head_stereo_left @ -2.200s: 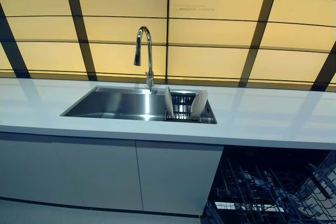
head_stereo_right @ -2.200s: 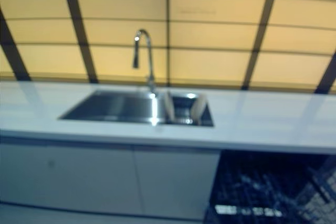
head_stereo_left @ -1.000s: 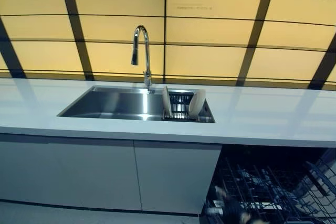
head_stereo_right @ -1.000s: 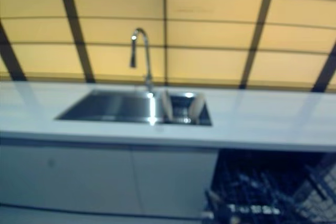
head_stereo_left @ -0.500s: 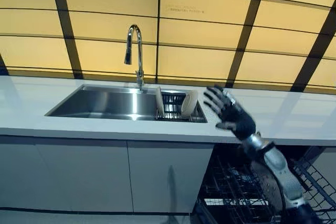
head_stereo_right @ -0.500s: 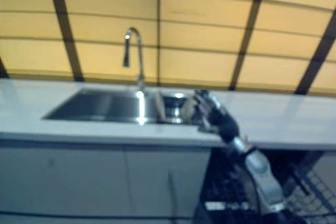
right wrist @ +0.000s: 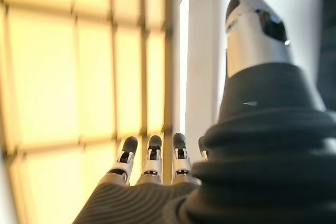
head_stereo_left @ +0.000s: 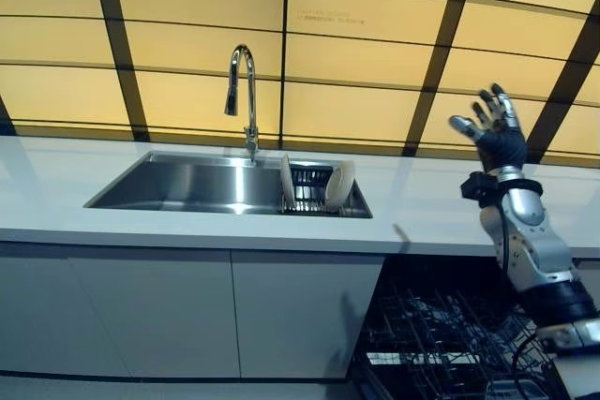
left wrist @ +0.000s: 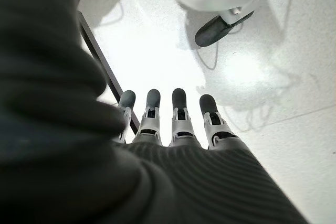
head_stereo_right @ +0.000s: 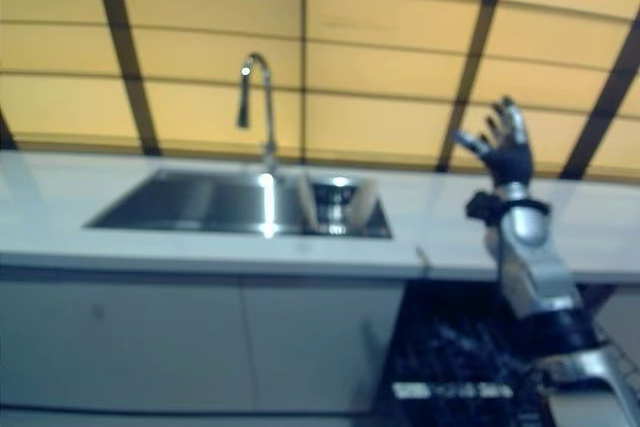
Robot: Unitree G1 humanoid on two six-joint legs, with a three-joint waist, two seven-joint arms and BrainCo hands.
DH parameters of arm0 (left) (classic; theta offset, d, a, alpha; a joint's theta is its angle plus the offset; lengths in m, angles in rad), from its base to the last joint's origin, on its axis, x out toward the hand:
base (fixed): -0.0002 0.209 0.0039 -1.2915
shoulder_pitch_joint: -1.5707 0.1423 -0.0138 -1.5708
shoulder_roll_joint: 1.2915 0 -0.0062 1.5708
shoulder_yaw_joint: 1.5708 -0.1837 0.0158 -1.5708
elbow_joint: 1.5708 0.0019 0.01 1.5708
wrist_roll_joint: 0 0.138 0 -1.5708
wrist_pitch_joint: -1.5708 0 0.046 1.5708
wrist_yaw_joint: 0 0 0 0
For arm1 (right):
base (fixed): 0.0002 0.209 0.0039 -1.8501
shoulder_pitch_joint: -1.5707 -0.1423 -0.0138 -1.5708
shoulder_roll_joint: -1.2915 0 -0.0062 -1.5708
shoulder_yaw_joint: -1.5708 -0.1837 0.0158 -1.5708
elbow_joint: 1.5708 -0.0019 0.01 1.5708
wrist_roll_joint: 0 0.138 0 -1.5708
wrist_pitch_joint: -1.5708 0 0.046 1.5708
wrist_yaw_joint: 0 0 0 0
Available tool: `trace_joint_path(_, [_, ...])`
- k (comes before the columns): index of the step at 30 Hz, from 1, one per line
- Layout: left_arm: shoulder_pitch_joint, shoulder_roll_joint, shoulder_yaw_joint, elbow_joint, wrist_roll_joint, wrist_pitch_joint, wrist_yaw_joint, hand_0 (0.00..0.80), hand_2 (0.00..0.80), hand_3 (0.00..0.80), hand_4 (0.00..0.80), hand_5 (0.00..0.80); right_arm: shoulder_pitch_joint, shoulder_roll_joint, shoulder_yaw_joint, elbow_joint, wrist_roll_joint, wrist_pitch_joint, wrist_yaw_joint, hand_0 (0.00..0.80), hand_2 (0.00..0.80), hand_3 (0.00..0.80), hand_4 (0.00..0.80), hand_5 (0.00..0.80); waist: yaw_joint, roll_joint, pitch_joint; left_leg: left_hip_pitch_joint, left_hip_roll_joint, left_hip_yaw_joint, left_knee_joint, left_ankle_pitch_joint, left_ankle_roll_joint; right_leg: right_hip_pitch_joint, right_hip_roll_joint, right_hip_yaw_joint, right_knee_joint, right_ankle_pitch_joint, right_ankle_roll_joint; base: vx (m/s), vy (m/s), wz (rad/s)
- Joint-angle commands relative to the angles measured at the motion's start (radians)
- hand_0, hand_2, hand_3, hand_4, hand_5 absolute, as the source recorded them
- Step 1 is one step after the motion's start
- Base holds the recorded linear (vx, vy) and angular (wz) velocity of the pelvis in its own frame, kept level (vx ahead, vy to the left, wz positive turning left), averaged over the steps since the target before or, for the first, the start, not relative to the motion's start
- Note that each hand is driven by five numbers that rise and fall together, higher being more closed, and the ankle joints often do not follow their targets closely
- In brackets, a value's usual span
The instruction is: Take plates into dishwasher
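Sink rack [head_stereo_left: 313, 196]: plates [head_stereo_left: 338, 185] seemingly on edge.

Two white plates [head_stereo_left: 338, 185] stand on edge in the sink's rack [head_stereo_left: 309, 196]; dishwasher [head_stereo_left: 450, 339] open below.

kitchen wall + counter

Backlit amber wall panels [head_stereo_left: 366, 53] with dark frames, white counter [head_stereo_left: 187, 222], steel sink [head_stereo_left: 187, 185], chrome tap [head_stereo_left: 242, 91], pale cabinet doors [head_stereo_left: 187, 311] below.

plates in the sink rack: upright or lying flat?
Upright. Both plates stand on edge in the sink's wire rack, one at each end, tilted slightly. The right robot hand is raised, open, clear of them.
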Motion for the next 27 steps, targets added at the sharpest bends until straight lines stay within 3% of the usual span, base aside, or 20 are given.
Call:
trace_joint_path(1, [-0.047, 0.057, -0.041, 0.052, -0.006, 0.000, -0.015, 0.000, 0.000, 0.000, 0.000, 0.000, -0.130, -0.082, 0.011, 0.062, 0.045, 0.007, 0.002, 0.000, 0.000, 0.000, 0.000, 0.000, 0.046, -0.029, -0.007, -0.022, -0.064, -0.065, 0.094, -0.108, 0.049, -0.115, -0.137, -0.001, 0.215, 0.158, 0.108, 0.022, 0.136, -0.30])
trace_joint_path(2, [-0.050, 0.069, -0.046, 0.049, -0.010, 0.005, -0.018, 0.000, 0.000, 0.000, 0.000, 0.000, -0.151, -0.107, 0.034, 0.117, 0.049, 0.011, 0.032, 0.000, 0.000, 0.000, 0.000, 0.000, 0.051, -0.018, 0.002, -0.018, -0.058, -0.077, 0.098, -0.110, 0.051, -0.165, -0.151, -0.004, 0.328, 0.210, 0.115, 0.031, 0.106, -0.31])
trace_joint_path(5, [-0.049, 0.084, -0.048, 0.047, -0.011, 0.018, -0.024, 0.000, 0.000, 0.000, 0.000, 0.000, -0.192, -0.138, 0.076, 0.177, 0.039, 0.007, 0.066, 0.000, 0.000, 0.000, 0.000, 0.000, 0.059, -0.014, 0.006, -0.008, -0.059, -0.087, 0.095, -0.110, 0.048, -0.213, -0.162, -0.010, 0.387, 0.230, 0.122, 0.102, 0.100, 0.03])
trace_joint_path(7, [-0.045, 0.089, -0.042, 0.051, -0.007, 0.026, -0.029, 0.000, 0.000, 0.000, 0.000, 0.000, -0.225, -0.151, 0.097, 0.214, 0.045, 0.001, 0.077, 0.000, 0.000, 0.000, 0.000, 0.000, 0.060, -0.018, 0.009, 0.005, -0.066, -0.095, 0.088, -0.114, 0.046, -0.231, -0.161, -0.025, 0.339, 0.237, 0.126, 0.180, 0.012, 0.13])
trace_joint_path(10, [-0.039, 0.088, -0.039, 0.065, 0.012, 0.033, -0.033, 0.000, 0.000, 0.000, 0.000, 0.000, -0.250, -0.158, 0.117, 0.237, 0.027, 0.000, 0.066, 0.000, 0.000, 0.000, 0.000, 0.000, 0.047, -0.048, 0.014, 0.027, -0.095, -0.120, 0.113, -0.154, 0.042, -0.225, -0.126, -0.034, 0.091, 0.210, 0.121, 0.298, -0.077, 0.08])
trace_joint_path(14, [-0.026, 0.069, -0.033, 0.085, 0.022, 0.043, -0.019, 0.000, 0.000, 0.000, 0.000, 0.000, -0.247, -0.191, 0.111, 0.243, 0.030, 0.038, 0.085, 0.000, 0.000, 0.000, 0.000, 0.000, 0.004, -0.053, 0.027, 0.084, -0.112, -0.173, 0.143, -0.207, 0.042, -0.292, -0.083, -0.028, -0.127, 0.257, 0.141, 0.411, -0.097, 0.43])
trace_joint_path(17, [-0.010, 0.064, -0.028, 0.108, 0.038, 0.039, -0.019, 0.000, 0.000, 0.000, 0.000, 0.000, -0.240, -0.202, 0.108, 0.219, 0.022, 0.072, 0.075, 0.000, 0.000, 0.000, 0.000, 0.000, -0.008, -0.055, 0.030, 0.124, -0.109, -0.188, 0.175, -0.251, 0.042, -0.327, -0.087, -0.066, -0.164, 0.292, 0.145, 0.447, -0.162, 0.15])
trace_joint_path(20, [0.002, 0.064, -0.013, 0.121, 0.061, 0.037, -0.016, 0.000, 0.000, 0.000, 0.000, 0.000, -0.224, -0.198, 0.099, 0.203, -0.008, 0.109, 0.059, 0.000, 0.000, 0.000, 0.000, 0.000, -0.015, -0.071, 0.015, 0.160, -0.111, -0.211, 0.202, -0.309, 0.051, -0.312, -0.094, -0.042, -0.132, 0.308, 0.138, 0.508, -0.255, 0.17])
trace_joint_path(22, [0.005, 0.067, -0.007, 0.126, 0.054, 0.037, -0.009, 0.000, 0.000, 0.000, 0.000, 0.000, -0.234, -0.201, 0.103, 0.216, -0.001, 0.131, 0.069, 0.000, 0.000, 0.000, 0.000, 0.000, -0.019, -0.072, -0.010, 0.191, -0.093, -0.214, 0.201, -0.330, 0.032, -0.291, -0.099, -0.039, -0.080, 0.283, 0.125, 0.520, -0.331, 0.36])
trace_joint_path(24, [0.002, 0.064, -0.004, 0.130, 0.061, 0.023, -0.025, 0.000, 0.000, 0.000, 0.000, 0.000, -0.236, -0.191, 0.105, 0.209, -0.030, 0.145, 0.078, 0.000, 0.000, 0.000, 0.000, 0.000, -0.023, -0.063, -0.034, 0.221, -0.071, -0.203, 0.202, -0.324, 0.005, -0.273, -0.099, -0.055, -0.056, 0.255, 0.107, 0.326, -0.239, 0.24])
trace_joint_path(27, [0.013, 0.043, 0.000, 0.124, 0.027, -0.005, -0.012, 0.000, 0.000, 0.000, 0.000, 0.000, -0.232, -0.161, 0.140, 0.169, -0.025, 0.170, 0.085, 0.000, 0.000, 0.000, 0.000, 0.000, -0.034, -0.038, -0.075, 0.226, -0.020, -0.161, 0.275, -0.182, -0.058, -0.231, -0.071, -0.058, -0.060, 0.196, 0.057, 0.320, -0.267, 0.21])
